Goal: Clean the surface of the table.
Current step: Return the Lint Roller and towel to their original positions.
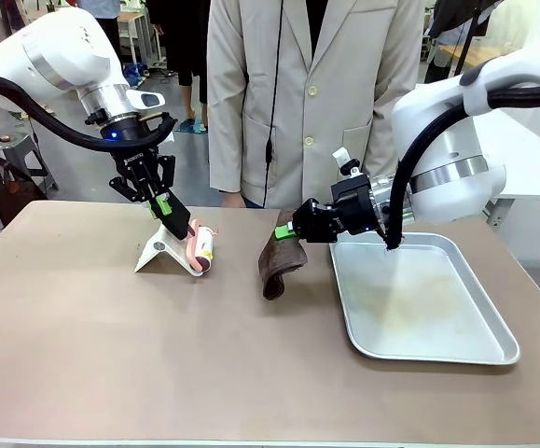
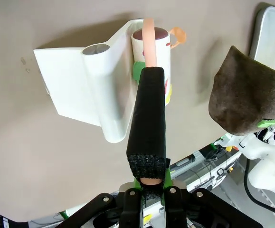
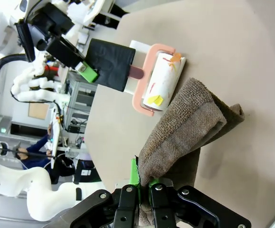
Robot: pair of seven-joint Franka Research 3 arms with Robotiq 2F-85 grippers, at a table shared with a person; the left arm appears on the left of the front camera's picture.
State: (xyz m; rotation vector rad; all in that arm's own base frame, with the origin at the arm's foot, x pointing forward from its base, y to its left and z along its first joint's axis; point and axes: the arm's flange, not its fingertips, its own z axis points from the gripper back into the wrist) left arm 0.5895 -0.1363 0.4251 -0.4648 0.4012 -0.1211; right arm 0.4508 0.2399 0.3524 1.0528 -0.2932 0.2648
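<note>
My left pincer (image 1: 170,213) is clamped tight on the black foam handle (image 2: 148,114) of a lint roller (image 1: 201,246); in my left wrist view the handle rises from between my jaws toward twelve o'clock, with the pink frame (image 2: 149,42) and the white roll (image 2: 157,57) beyond it. The roll carries small scraps of orange and yellow stuck to its paper. It lies against the white plastic stand (image 1: 160,250), which sits at about ten o'clock from the handle in that view, resting on the table (image 1: 83,327).

My right pincer (image 1: 285,231) is shut on a folded brown cloth (image 1: 279,264). In the front view the cloth hangs down from my fingers at six o'clock, its lower end clear of the table. In my right wrist view the cloth (image 3: 184,123) runs up from my jaws toward one o'clock, and the roller (image 3: 162,80) lies just past it at eleven o'clock, near but apart.

At three o'clock from the cloth, in the front view, stands a silver metal tray (image 1: 493,345), just beside my right wrist. The taupe-brown table spreads under everything, roller left of centre, cloth at centre, tray to the right. A person in a pale jacket (image 1: 316,93) stands at the far edge, at twelve o'clock.
</note>
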